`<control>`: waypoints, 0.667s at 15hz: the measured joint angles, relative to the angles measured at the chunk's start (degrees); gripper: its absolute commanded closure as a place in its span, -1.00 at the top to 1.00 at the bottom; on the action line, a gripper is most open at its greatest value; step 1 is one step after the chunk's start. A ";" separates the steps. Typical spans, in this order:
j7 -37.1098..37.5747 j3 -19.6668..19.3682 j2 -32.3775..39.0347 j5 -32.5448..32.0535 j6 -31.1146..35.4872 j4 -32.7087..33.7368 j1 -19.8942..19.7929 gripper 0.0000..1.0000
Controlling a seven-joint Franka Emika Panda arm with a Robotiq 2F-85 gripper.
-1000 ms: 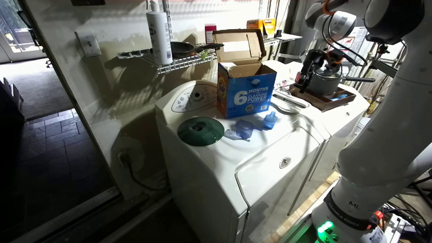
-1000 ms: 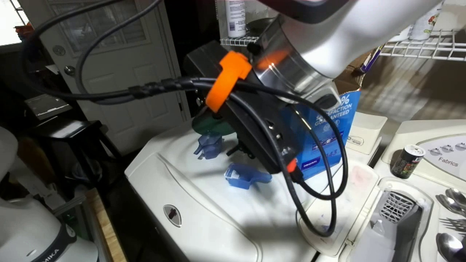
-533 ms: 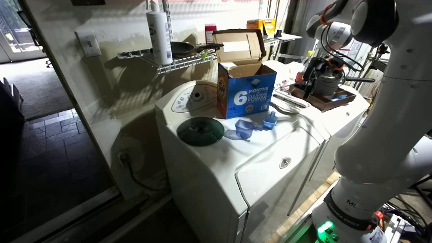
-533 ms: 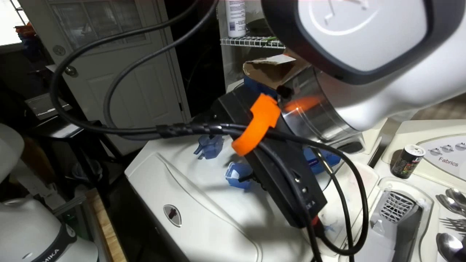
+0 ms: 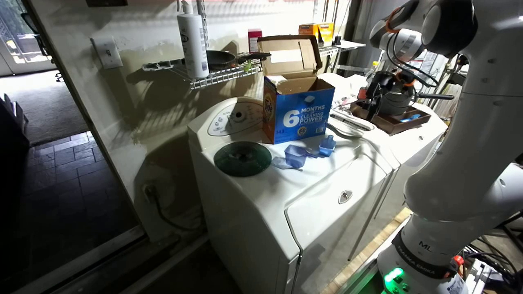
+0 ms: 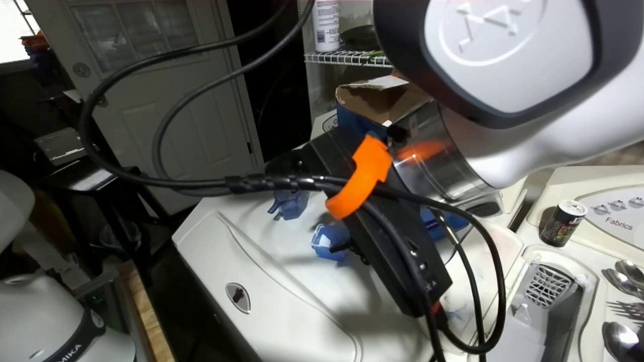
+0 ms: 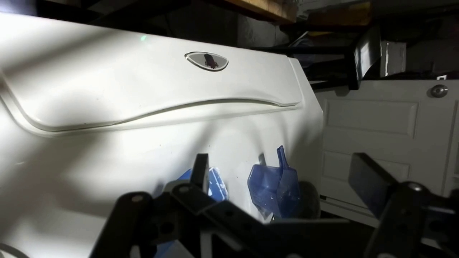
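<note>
I had the claw (image 7: 281, 168) wide, empty; pre-grasp, IMO. Left scoop (image 7: 218, 184) (partly hidden in wrist view) & right scoop (image 7: 274, 190) sat on the washer (image 7: 150, 150). Next move prob. called for centring over one.
</note>
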 measured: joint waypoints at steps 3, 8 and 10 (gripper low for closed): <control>-0.75 0.96 1.02 -0.02 0.11 0.46 -0.72 1.00; -3.34 3.30 5.85 -0.04 0.10 4.80 -2.12 1.00; -3.66 4.15 8.14 -0.04 0.10 7.16 -2.80 1.00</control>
